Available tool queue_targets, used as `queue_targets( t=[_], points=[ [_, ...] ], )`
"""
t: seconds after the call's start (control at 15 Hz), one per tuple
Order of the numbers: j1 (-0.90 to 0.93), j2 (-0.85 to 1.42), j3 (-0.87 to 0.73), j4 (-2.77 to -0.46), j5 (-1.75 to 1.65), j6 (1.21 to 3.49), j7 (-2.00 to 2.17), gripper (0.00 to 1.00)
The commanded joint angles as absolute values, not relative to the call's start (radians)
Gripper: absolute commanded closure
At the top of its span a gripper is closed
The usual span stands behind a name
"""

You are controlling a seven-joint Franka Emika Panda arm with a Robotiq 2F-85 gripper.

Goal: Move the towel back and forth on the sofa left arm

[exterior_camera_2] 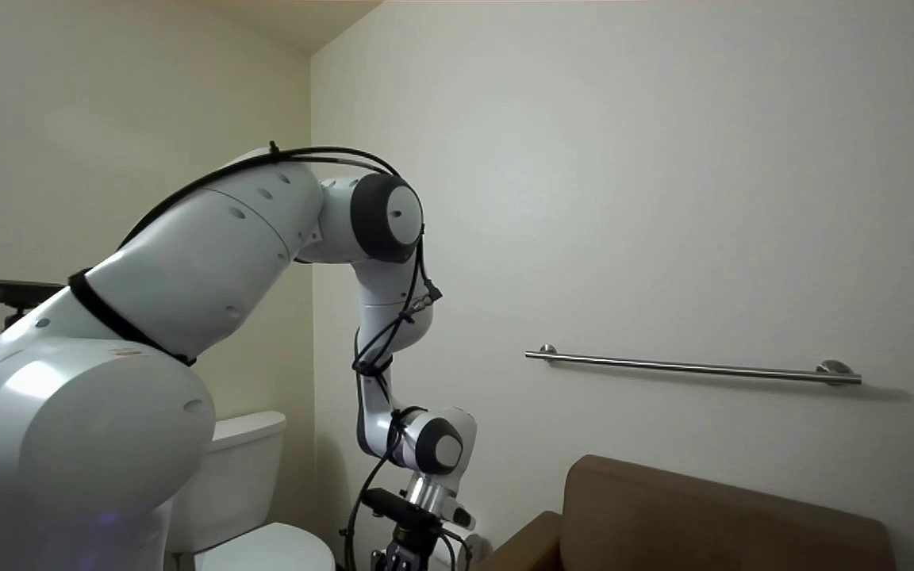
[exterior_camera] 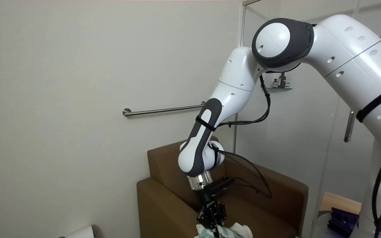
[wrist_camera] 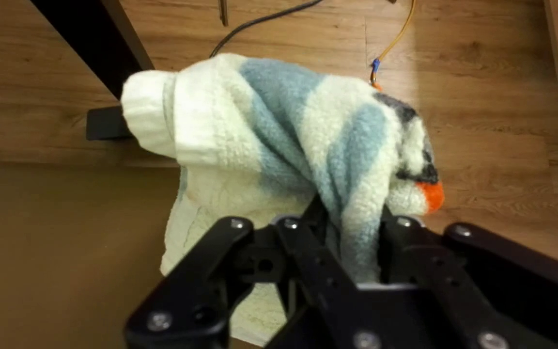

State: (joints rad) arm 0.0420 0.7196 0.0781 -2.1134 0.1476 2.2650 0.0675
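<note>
The towel (wrist_camera: 279, 140) is in your gripper (wrist_camera: 354, 237): 1 thick fold runs up between the 2 fingers (wrist_camera: 308, 261), which pinch it from both sides. The rest lies beyond and below them: the white hem (wrist_camera: 194, 111) juts toward the wrist view's left edge, the orange patch (wrist_camera: 431, 196) toward its right, and a pale flap (wrist_camera: 259, 310) shows under the fingers. That mid-cloth pinch probably suits you, since it anchors the bunch and leaves loose folds to rub with.

In an exterior view your gripper points down, the towel at its tip, by the near end of the sofa arm (exterior_camera: 167, 205), with the seat (exterior_camera: 260, 215) behind. The frame cuts the towel's lower part, so you cannot tell there whether it touches the sofa arm.

In the wrist view, brown fabric (wrist_camera: 66, 252), probably the sofa arm, borders the flap, and floor (wrist_camera: 492, 63) shows past the towel, so you are likely near an edge. Your next stroke should probably run toward the backrest (exterior_camera: 165, 158), lest the cloth slip off.
</note>
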Motion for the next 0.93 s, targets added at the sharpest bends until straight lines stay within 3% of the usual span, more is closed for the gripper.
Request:
queue_targets(
  t=[0.0,0.87],
  points=[
    [0.062,0.751,0.073,-2.060,0.137,2.343,0.068,0.90],
    [0.083,1.011,0.008,-1.502,0.006,2.331,0.045,0.90]
  ],
)
